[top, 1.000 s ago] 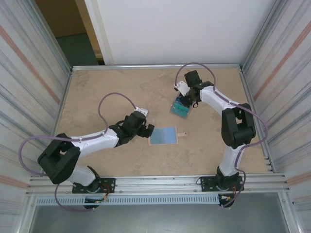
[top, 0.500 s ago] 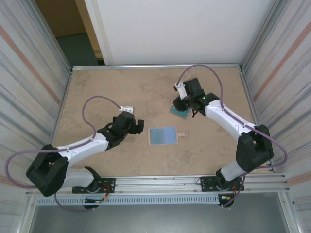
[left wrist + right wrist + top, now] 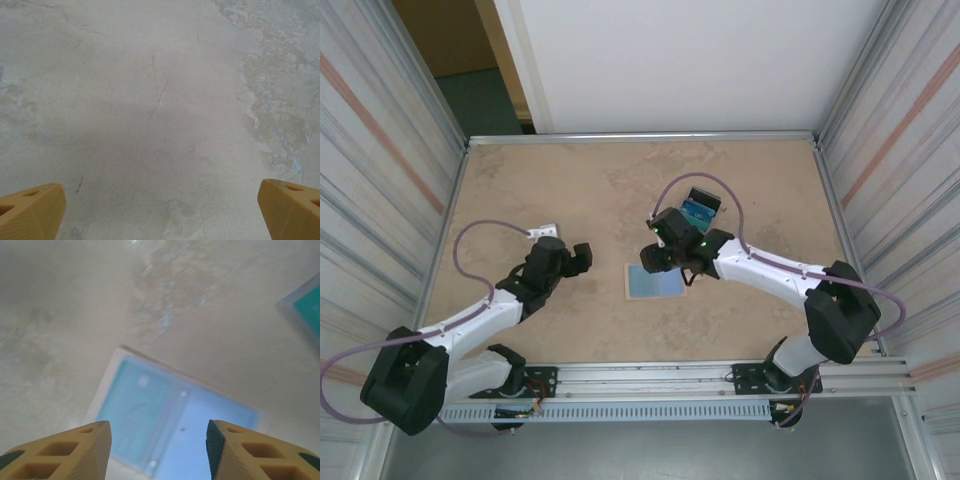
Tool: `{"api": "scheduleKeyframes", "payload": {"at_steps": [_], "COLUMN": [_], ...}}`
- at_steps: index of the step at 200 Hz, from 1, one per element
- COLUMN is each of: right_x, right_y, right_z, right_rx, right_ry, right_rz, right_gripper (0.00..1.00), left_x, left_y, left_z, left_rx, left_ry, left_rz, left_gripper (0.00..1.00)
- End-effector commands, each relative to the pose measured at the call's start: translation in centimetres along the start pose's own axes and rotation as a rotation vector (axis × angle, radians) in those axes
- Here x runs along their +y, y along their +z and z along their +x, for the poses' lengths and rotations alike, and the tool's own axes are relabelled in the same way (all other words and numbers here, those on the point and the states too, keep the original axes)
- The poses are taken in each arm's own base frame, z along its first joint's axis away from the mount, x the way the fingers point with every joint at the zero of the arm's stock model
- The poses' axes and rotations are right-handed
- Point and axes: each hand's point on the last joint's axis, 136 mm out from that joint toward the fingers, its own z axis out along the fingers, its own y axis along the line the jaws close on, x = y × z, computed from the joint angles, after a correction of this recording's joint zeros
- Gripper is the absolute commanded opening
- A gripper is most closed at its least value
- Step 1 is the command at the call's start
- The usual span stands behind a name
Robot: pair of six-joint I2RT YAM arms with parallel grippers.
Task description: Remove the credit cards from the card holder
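Now R gripper (image 3: 157, 434) parted over card holder (image 3: 150, 405), credit cards (image 3: 701, 209) lying apart

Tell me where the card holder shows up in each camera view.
Top external: card holder lies flat near the middle, just below the right tool.
Right wrist: card holder sits lower centre, pale blue face up, beyond the right tool.
Left wrist: mottled tabletop ahead of the open left tool.
Shared landmark: the credit cards, up-right of the holder in the top and right wrist views.
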Motion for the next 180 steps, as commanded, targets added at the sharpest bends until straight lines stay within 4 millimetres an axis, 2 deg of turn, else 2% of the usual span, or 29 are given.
{"api": "scheduleKeyframes", "payload": {"at_steps": [1,45,85,128,180], "right_x": [0.6,3.1,4.5,4.1,3.6], "right_y": [1.2,3.1,4.7,5.9,6.7], "right_z": [1.6,4.7,5.7,6.0,6.4], "right_rx": [0.028,0.118,0.162,0.177,0.197], "right_ry": [0.085,0.025,0.005,-0.003,-0.012], "right_rz": [0.032,0.073,0.06,0.096,0.125], "right_gripper": [0.52,0.51,0.55,0.6,0.61], "left_x": [-0.3,0.0,0.0,0.3,0.4], "left_y": [-0.3,-0.6,-0.7,-0.8,-0.7], "left_z": [-0.6,-0.6,-0.3,-0.2,0.1], "left_rx": [-0.027,-0.036,-0.023,-0.021,-0.012], "left_ry": [-0.063,-0.073,-0.073,-0.071,-0.067], "left_rz": [0.048,0.047,0.049,0.039,0.031], "left_gripper": [0.99,0.99,0.99,0.99,0.99]}}
